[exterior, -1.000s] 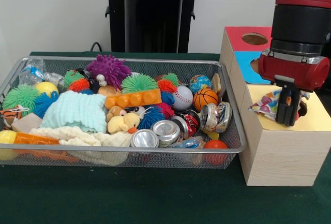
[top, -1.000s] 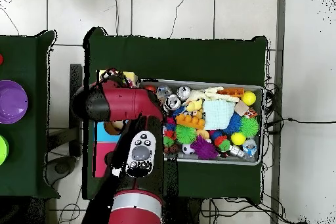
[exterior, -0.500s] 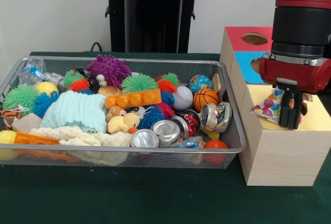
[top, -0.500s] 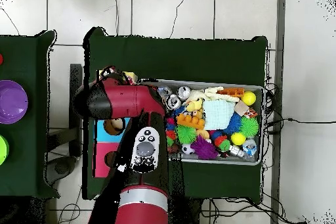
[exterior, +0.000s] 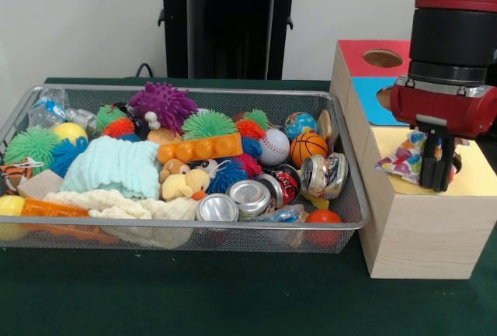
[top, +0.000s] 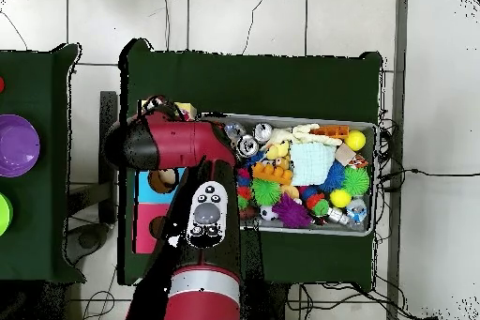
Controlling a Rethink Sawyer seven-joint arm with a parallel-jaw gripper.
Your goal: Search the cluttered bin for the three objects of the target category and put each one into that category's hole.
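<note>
Front view has the black gripper (exterior: 436, 167) pinching a crinkly multicoloured wrapper bag (exterior: 404, 157) over the yellow-topped wooden box (exterior: 411, 227), where I'd say it could drape beside the hole instead of dropping in

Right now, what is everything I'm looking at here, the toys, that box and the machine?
Wire basket: one, silver mesh, on the green table.
Spiky balls: several, purple, green, blue, orange-red; across the basket.
Cloth: one, pale mint knit, basket left.
Plush duck: one, yellow, basket centre.
Orange bumpy bar: one, above the duck.
Sports balls: baseball, basketball, globe ball; basket right.
Cans: several, silver, crushed, basket front right.
Wooden box: one, top panels red, blue, yellow, with holes; right of the basket.
Colourful patterned packet: one, over the yellow panel.
Arm: one, red and black.
Gripper: fingers closed on the packet.
</note>
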